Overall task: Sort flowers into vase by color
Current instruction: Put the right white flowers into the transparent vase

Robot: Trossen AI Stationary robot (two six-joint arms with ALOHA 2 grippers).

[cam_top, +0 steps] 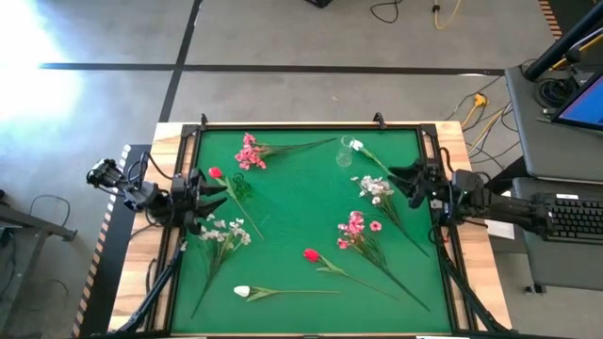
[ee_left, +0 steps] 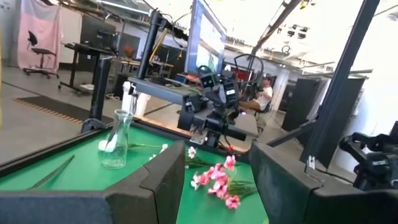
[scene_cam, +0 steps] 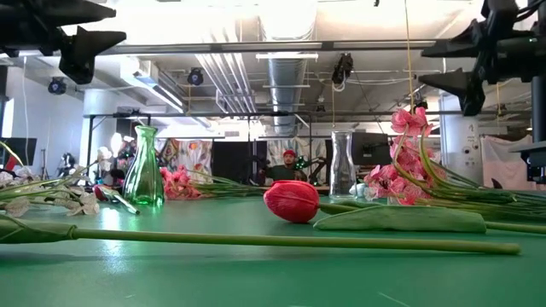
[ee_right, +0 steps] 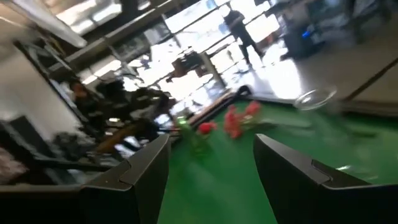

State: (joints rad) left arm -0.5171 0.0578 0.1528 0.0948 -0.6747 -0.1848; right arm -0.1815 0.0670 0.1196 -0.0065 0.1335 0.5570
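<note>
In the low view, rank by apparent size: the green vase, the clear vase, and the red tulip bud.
1-2. Green vase and clear vase: the green one looks bigger, so it ranks above the clear one.
3. Red tulip bud: smallest, though it lies nearest the camera, which enlarges it.

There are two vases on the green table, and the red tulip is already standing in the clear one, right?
Not quite. There are two vases, a green vase and a clear vase, but the red tulip is lying flat on the green table, not in a vase. The low view shows this best.
</note>
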